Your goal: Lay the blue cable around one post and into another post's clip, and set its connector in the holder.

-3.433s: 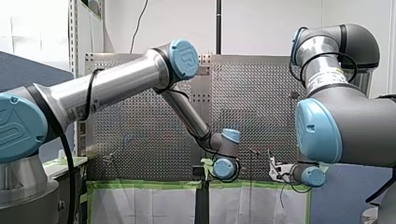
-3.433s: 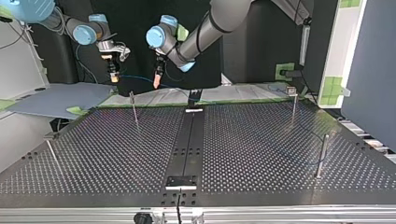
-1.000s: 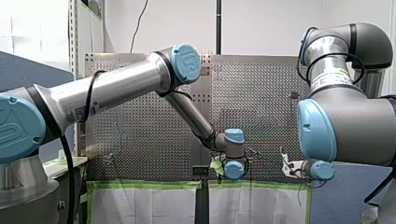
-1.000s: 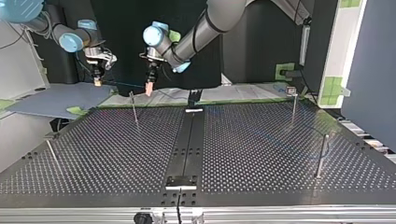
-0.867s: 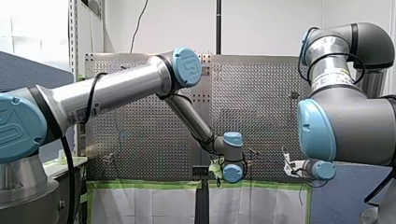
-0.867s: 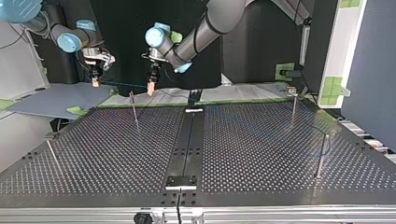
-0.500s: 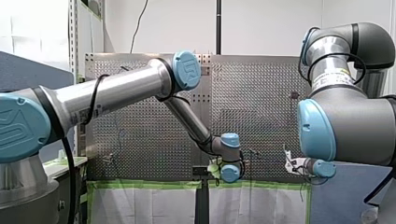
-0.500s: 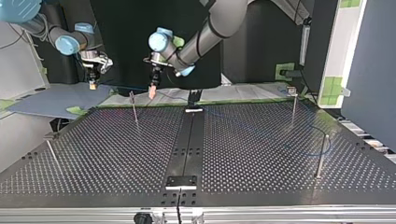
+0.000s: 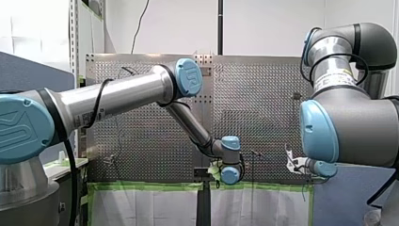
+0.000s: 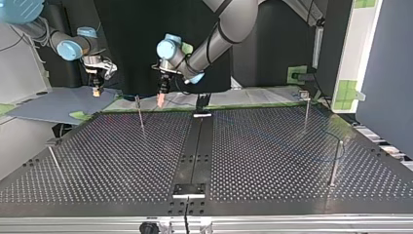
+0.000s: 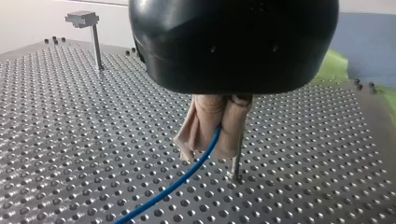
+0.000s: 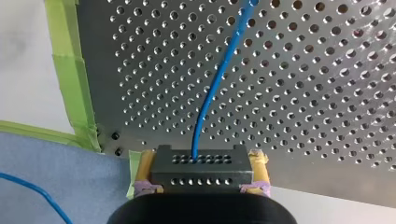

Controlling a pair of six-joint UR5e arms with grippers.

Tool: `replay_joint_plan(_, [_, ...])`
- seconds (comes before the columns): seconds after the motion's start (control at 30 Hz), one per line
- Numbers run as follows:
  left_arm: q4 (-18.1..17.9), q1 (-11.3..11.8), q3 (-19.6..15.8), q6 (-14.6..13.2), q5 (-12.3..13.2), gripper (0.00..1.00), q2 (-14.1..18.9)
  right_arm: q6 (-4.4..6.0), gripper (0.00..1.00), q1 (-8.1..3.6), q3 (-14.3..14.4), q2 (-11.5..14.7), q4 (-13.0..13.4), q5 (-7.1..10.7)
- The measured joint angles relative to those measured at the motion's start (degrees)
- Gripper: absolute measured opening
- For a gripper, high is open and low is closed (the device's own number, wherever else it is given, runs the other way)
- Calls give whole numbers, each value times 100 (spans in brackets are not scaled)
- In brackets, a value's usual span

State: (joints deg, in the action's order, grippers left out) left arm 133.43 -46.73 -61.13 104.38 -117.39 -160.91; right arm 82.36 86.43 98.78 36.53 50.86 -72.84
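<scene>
In the left wrist view my left gripper has beige pads shut on the blue cable, just above the perforated table and beside a thin post. The top view shows this gripper near the far post. My right gripper has yellow pads shut on a dark perforated connector block. The blue cable runs out of the block over the plate. At the top view's left, my right gripper hangs beyond the table's far edge.
Other thin posts stand at the top view's right and left. A black strip with a bracket runs down the table's middle to a black holder. Green tape lines the plate's edge.
My right gripper has carried the connector further toward the top view's left and a little higher. My left gripper has sunk toward the table beside the far post, still holding the cable.
</scene>
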Motion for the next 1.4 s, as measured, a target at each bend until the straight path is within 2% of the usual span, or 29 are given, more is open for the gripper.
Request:
replay_joint_plan(0.2, [133,15,164,3,14,0,-6,32,0,-20,-34,0,48,9])
replay_joint_plan(0.43, [164,53,190,3,0,0,-7,27,0,-25,-121,0,-50,10])
replay_joint_plan(0.77, [209,194,191,-16,15,0,-9,121,0,-57,-287,-6,-102,-2])
replay_joint_plan(0.93, [255,241,188,-25,28,0,-11,134,0,-74,-341,-9,-110,-2])
replay_joint_plan(1.07, [278,259,190,-32,85,0,-11,184,0,-103,-374,-15,-83,0])
replay_joint_plan(1.13, [280,264,190,-34,146,3,-8,198,0,-115,-381,-16,-81,3])
replay_joint_plan(1.17, [281,264,189,-35,177,11,-8,197,0,-123,-382,-16,-86,5])
replay_joint_plan(1.2, [282,264,189,-38,223,30,-7,194,0,-127,-382,-16,-94,6])
replay_joint_plan(1.23, [285,263,188,-42,262,30,-7,189,0,-130,-382,-16,-105,9])
replay_joint_plan(1.27, [292,259,186,-52,307,47,-7,180,0,-131,-382,-16,-119,12])
replay_joint_plan(1.3, [311,252,186,-67,367,47,-7,175,0,-131,-382,-17,-126,13])
replay_joint_plan(1.33, [335,245,186,-76,412,65,-6,170,0,-133,-382,-17,-132,14])
replay_joint_plan(1.37, [366,238,186,-84,458,98,-6,167,0,-136,-383,-17,-137,14])
replay_joint_plan(1.4, [411,229,190,-95,519,98,-3,169,0,-139,-383,-17,-137,14])
